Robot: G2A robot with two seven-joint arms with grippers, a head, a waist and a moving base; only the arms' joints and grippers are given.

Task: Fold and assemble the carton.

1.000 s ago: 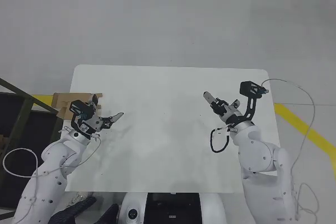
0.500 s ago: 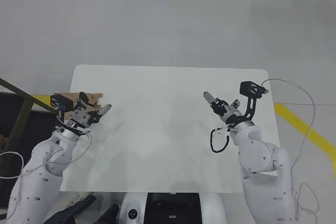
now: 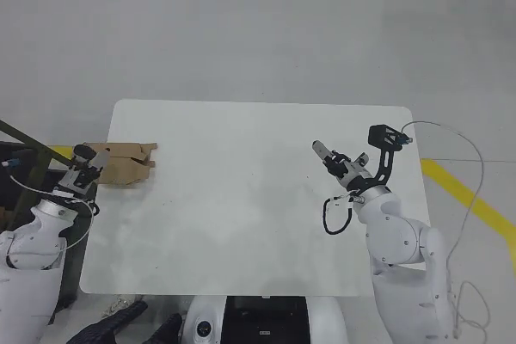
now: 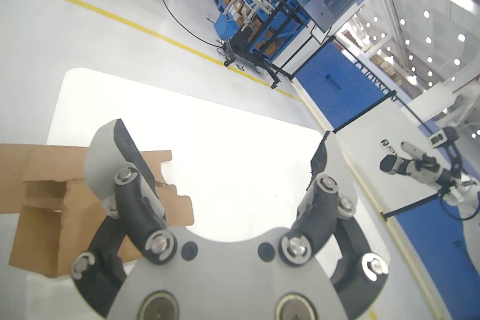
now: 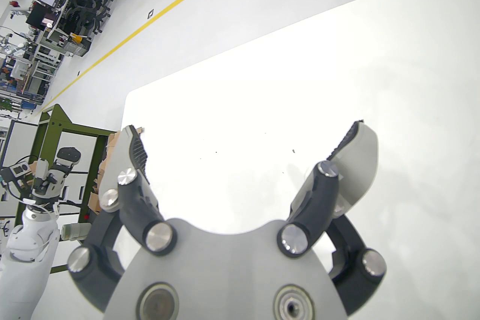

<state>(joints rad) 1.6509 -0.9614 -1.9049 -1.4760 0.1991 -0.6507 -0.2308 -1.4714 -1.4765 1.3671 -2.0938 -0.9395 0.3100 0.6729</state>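
From the top view, my left tool sits at the left edge of the white rectangular surface, just beside the flat brown cardboard carton. The carton lies at that same edge and seems to poke out past it. I judge that any outward nudge from me could send it sliding off the edge. My right tool hangs over the right part of the surface, well apart from the carton, so it cannot brace anything.

In the left wrist view, my left tool gapes wide with nothing between its jaws. The carton lies off to one side, next to one finger rather than in the gap, with loose flaps and notched edges toward me. Closing here would catch air or a single flap, and pulling on one flap could crease or tear it where no fold belongs.

In the right wrist view, my right tool is spread apart and empty above the surface. If I start folding one-armed, I expect the light cardboard to pivot or skid instead of bending.
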